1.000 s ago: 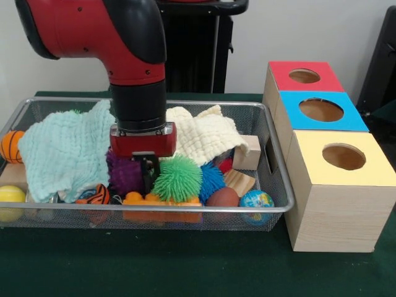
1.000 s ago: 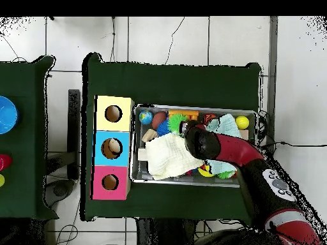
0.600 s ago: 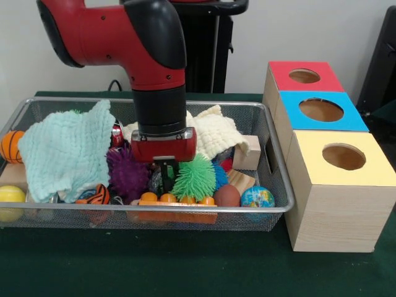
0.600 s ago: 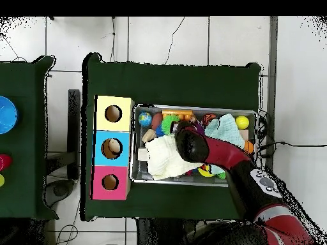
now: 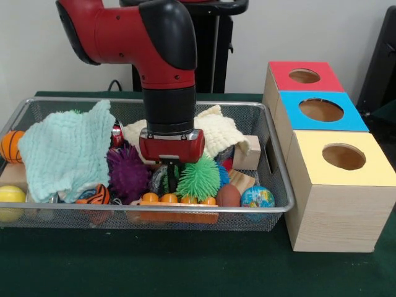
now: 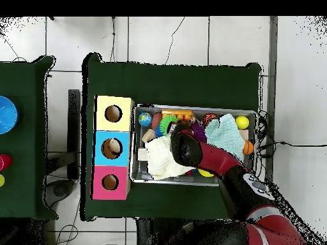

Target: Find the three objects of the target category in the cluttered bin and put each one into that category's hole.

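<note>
1. Watching from the room's front, I'd worry about the mint cloth (image 5: 67, 148) and cream cloth (image 5: 213, 133); either could snag and drag out.
2. Standing upright, the arm (image 5: 167, 93) drops straight into the wire bin (image 5: 272, 185).
3. Sitting just right of the gripper (image 5: 168, 176), the green spiky ball (image 5: 199, 178) could roll aside; the purple spiky ball (image 5: 127, 173) lies left.
4. Whether its fingers are parted, I cannot tell.
5. Three holes in the boxes (image 5: 334, 167) wait well right.

1. A robotics lab: the red and black arm (image 5: 161, 55) works at a table under dark green cloth (image 5: 185, 266).
2. Tiled floor (image 6: 166, 38), loose cables (image 6: 172, 32), and a second cloth-covered table (image 6: 25, 185) at the left edge.
</note>
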Motion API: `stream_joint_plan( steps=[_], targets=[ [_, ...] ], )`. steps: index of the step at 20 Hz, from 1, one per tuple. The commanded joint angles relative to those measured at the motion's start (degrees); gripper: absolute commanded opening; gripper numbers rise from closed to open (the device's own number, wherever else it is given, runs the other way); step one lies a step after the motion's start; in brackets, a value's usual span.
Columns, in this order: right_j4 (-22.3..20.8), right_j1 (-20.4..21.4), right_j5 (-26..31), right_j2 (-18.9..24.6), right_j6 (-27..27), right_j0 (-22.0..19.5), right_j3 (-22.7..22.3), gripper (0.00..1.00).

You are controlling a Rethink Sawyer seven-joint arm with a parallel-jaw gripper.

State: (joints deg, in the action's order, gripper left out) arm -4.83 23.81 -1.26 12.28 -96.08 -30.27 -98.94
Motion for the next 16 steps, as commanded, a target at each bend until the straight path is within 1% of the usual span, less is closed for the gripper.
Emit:
stream_joint_plan(
  steps=[1, 8, 13, 16],
  targets=[
    [5.1, -3.5, -1.3, 6.1, -16.9, 4.7, -7.0, 0.0],
    [9.2, -1.2, -2.6, 4.5, -20.0, 7.8, -9.5, 0.0],
    [13.2, -0.7, -5.3, 4.2, -23.9, 10.4, -11.2, 0.0],
    [14.9, -1.2, -7.4, 5.2, -25.6, 11.2, -11.7, 0.0]
  ],
)
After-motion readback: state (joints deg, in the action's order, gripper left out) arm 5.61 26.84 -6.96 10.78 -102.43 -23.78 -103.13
